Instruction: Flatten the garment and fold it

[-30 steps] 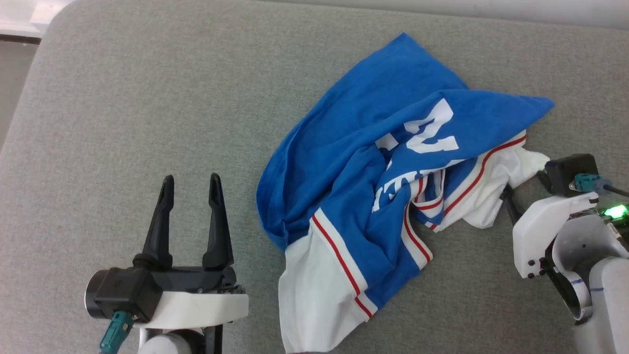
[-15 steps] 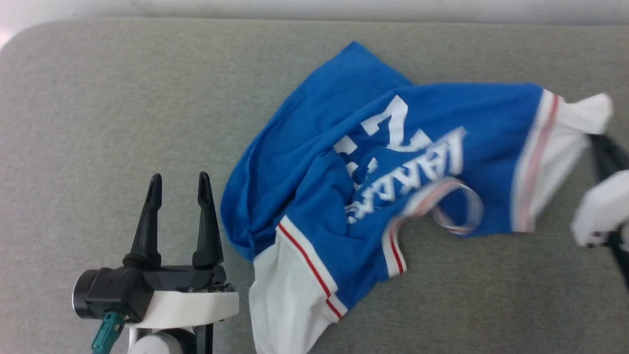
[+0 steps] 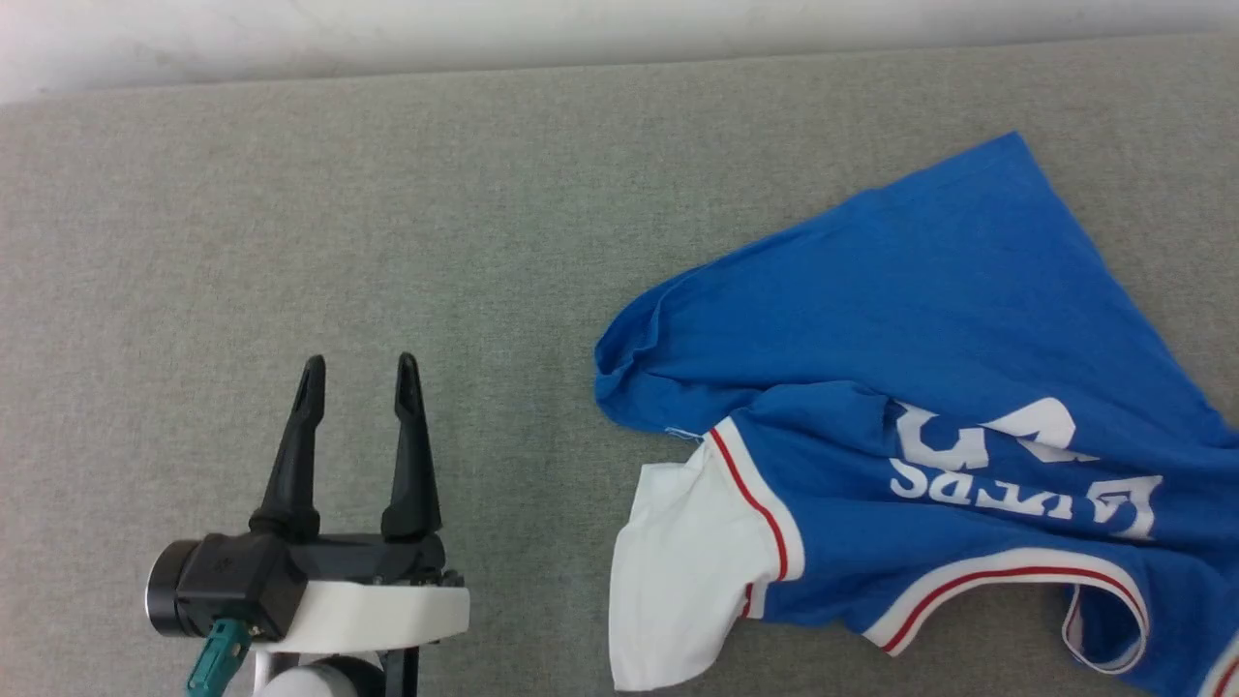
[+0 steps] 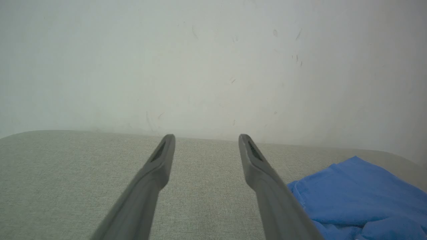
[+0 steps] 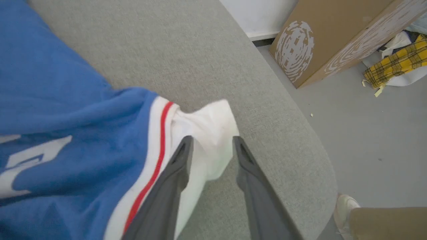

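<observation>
The garment (image 3: pixel 920 290) is spread rumpled on the counter (image 3: pixel 387 194), apart from the left gripper (image 3: pixel 359 363), held wide and empty. Its white sleeve (image 5: pixel 206 126) is flanked by the half-parted right gripper (image 5: pixel 212 140); a cardboard box (image 5: pixel 333 36) is seen on the floor (image 5: pixel 367 133), contents hidden.

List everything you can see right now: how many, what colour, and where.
garment: one, blue with white sleeves and red-and-white trim, rumpled on the padded surface's right.
padded surface: one, grey, under the garment.
wall: one, white, behind the surface.
cardboard box: one, brown, white print, on the floor.
checked cloth: one, yellow, beside the box.
person's shoe: one, pale, by the surface's edge.
left gripper: one, dark, open, left of the garment.
right gripper: one, dark, jaws apart, white sleeve between them.
</observation>
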Available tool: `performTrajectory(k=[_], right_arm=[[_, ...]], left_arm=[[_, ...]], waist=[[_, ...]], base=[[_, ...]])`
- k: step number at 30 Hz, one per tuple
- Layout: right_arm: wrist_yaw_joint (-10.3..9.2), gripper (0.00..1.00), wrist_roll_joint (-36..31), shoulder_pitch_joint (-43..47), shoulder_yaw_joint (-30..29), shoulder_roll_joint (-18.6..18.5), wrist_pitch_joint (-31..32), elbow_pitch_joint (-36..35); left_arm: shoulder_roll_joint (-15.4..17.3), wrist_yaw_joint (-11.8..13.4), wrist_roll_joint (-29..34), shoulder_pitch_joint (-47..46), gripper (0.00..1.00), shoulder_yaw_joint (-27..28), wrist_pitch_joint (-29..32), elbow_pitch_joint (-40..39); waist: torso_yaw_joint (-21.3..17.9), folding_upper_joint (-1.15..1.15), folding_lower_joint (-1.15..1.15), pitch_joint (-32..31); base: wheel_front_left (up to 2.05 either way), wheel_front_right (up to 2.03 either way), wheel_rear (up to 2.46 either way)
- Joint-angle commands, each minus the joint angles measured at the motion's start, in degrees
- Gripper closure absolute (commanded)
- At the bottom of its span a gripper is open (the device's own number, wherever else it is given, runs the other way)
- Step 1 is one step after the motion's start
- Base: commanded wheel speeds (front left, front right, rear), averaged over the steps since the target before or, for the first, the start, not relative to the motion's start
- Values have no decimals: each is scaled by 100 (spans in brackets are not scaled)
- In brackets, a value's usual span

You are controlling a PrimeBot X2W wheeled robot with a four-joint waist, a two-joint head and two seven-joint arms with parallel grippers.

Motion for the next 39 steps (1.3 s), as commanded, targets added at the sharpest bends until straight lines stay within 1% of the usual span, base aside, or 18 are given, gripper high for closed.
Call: performTrajectory(k=[1,5,8,10,15,18,20,22,24,26,28,30,32,35,39], right_arm=[[-11,0,61,-148,58,8,-140,-29],[-11,0,309,-492,394,10,-880,-235],[-11,0,408,-662,835,10,-1566,-524],[-11,0,472,-686,1128,10,-1983,-626],[-11,0,780,-695,1526,11,-2775,-668],[-11,0,829,-682,1682,11,-3060,-645],[-11,0,838,-690,1727,11,-3134,-615],[-11,0,807,-714,1735,11,-3172,-594],[-11,0,816,-757,1735,11,-3193,-568],[-11,0,846,-807,1750,11,-3183,-527],[-11,0,883,-852,1801,11,-3186,-483],[-11,0,937,-890,1884,11,-3188,-426],[-11,0,970,-931,1950,11,-3211,-374],[-11,0,1052,-976,2025,11,-3251,-282],[-11,0,1087,-984,2063,11,-3308,-183]], left_arm=[[-10,-45,63,37,0,25,-27,14],[-10,-94,106,24,0,6,-27,29],[-10,-92,130,41,0,6,-27,-26],[-10,-90,178,76,0,1,-27,-77],[3,-143,438,53,0,-128,-27,-157],[71,-295,603,-179,0,-339,-27,-163],[191,-495,708,-438,0,-522,27,-36],[373,-770,842,-792,0,-778,307,163],[598,-1007,892,-1154,0,-1168,858,424],[818,-1102,902,-1566,0,-1543,1398,639],[1083,-1137,896,-1952,0,-1957,1987,879],[1309,-1144,680,-2288,0,-2369,2560,1097],[1542,-1146,505,-2603,0,-2662,3003,1260],[1810,-1147,386,-2934,0,-2916,3430,1457],[1959,-1148,68,-3086,0,-3176,3837,1696]], waist=[[-67,0,0,-61],[-97,0,0,-182],[-110,0,0,-270],[-123,0,0,-315],[-194,0,0,-319],[-237,0,0,-244],[-248,0,0,-173],[-256,0,0,-93],[-270,0,0,-10],[-290,0,0,86],[-314,0,0,172],[-353,0,0,257],[-388,0,0,329],[-447,0,0,397],[-495,0,0,439]], base=[[0,0,0],[0,0,0],[0,0,0],[0,0,0],[0,0,0],[0,0,0],[0,0,0],[0,0,0],[0,0,0],[0,0,0],[0,0,0],[0,0,0],[0,0,0],[0,0,0],[0,0,0]])
